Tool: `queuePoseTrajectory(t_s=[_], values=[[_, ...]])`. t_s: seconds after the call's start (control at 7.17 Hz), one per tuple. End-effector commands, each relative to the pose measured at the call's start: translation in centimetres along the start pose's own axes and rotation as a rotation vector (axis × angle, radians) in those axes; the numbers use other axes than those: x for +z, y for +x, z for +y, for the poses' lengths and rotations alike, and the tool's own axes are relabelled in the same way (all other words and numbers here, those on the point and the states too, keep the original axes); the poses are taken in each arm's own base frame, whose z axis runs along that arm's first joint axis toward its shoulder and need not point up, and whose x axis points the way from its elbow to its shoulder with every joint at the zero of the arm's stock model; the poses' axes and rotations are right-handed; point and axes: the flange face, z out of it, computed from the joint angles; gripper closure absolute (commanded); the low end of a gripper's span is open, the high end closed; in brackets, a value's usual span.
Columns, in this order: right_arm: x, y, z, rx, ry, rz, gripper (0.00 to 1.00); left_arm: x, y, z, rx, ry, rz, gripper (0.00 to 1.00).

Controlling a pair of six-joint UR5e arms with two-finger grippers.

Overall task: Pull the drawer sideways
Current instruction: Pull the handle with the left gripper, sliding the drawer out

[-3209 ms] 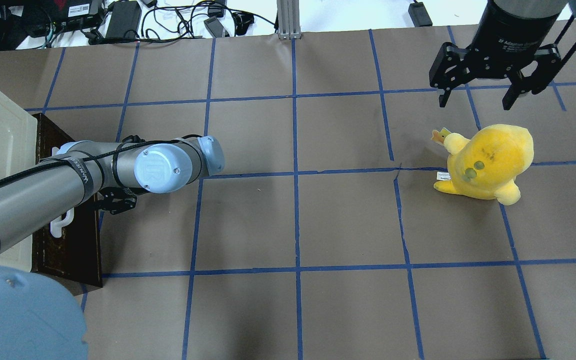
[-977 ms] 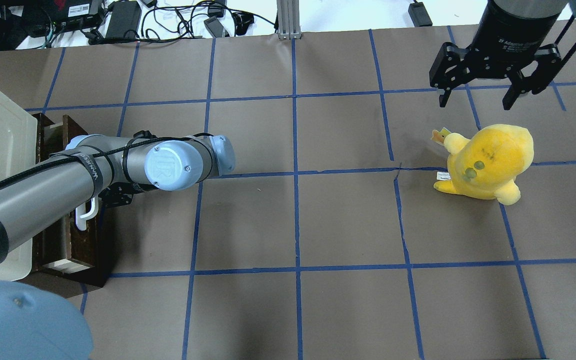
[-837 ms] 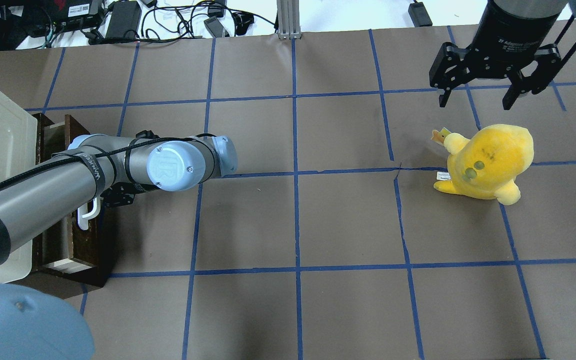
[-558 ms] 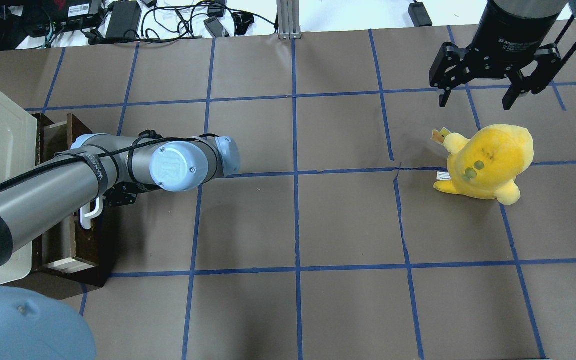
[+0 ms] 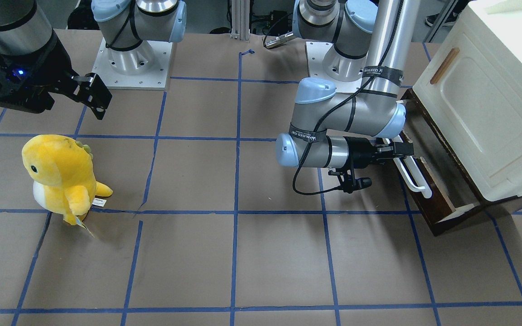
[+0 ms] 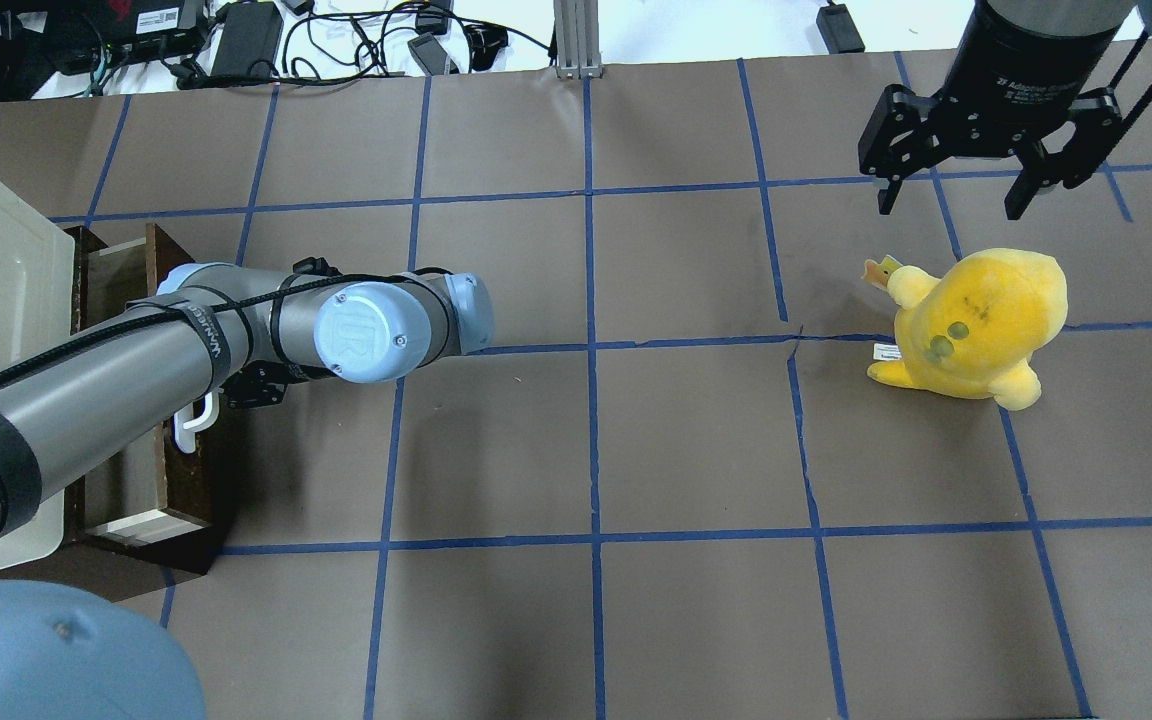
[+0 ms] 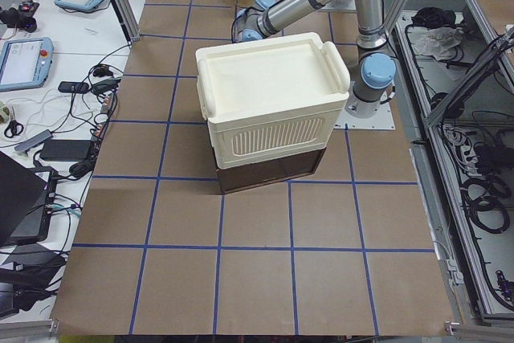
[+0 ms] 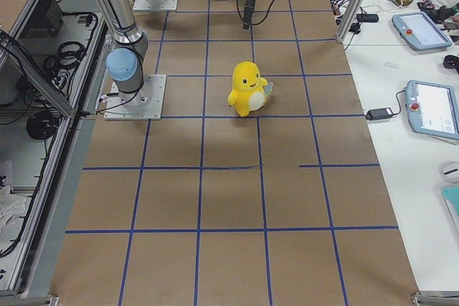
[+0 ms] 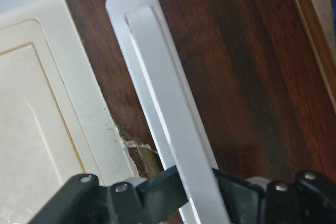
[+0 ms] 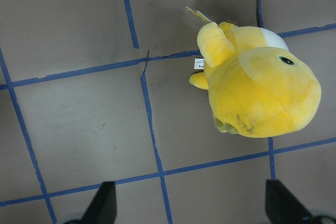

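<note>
The drawer (image 5: 426, 208) has a dark brown front and a long white bar handle (image 5: 413, 175). It stands partly pulled out from under the cream-white cabinet (image 5: 478, 99), with its pale inner walls showing. It also shows in the overhead view (image 6: 198, 480). My left gripper (image 5: 399, 151) is shut on the handle; the left wrist view shows its black fingers (image 9: 157, 195) clamped across the white bar (image 9: 168, 114). My right gripper (image 6: 949, 210) is open and empty, hovering above the table at the far right, well away from the drawer.
A yellow plush toy (image 6: 976, 320) stands on the table just below my right gripper, also in the right wrist view (image 10: 257, 87). The brown table (image 6: 586, 450) is marked with a blue tape grid. Cables and power bricks (image 6: 246, 35) lie beyond the far edge.
The drawer has slid out from under the cabinet, to the right in the overhead view, with my left gripper on its handle. The right arm has not moved.
</note>
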Motion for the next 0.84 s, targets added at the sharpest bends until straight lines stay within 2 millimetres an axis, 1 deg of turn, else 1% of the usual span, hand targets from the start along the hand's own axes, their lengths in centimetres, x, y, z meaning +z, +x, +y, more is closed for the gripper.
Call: queuePoseTrajectory(t_s=[0.0,0.28,0.7], values=[[0.0,0.0,0.0,0.000,0.000,0.000,0.00,-0.7,-0.1,0.1,0.008,0.013,-0.006,0.88],[0.0,0.0,0.0,0.000,0.000,0.000,0.00,-1.0,-0.2,0.1,0.022,0.018,-0.007,0.88],[0.0,0.0,0.0,0.000,-0.001,0.000,0.00,-2.0,-0.1,-0.1,0.023,0.021,0.005,0.88]])
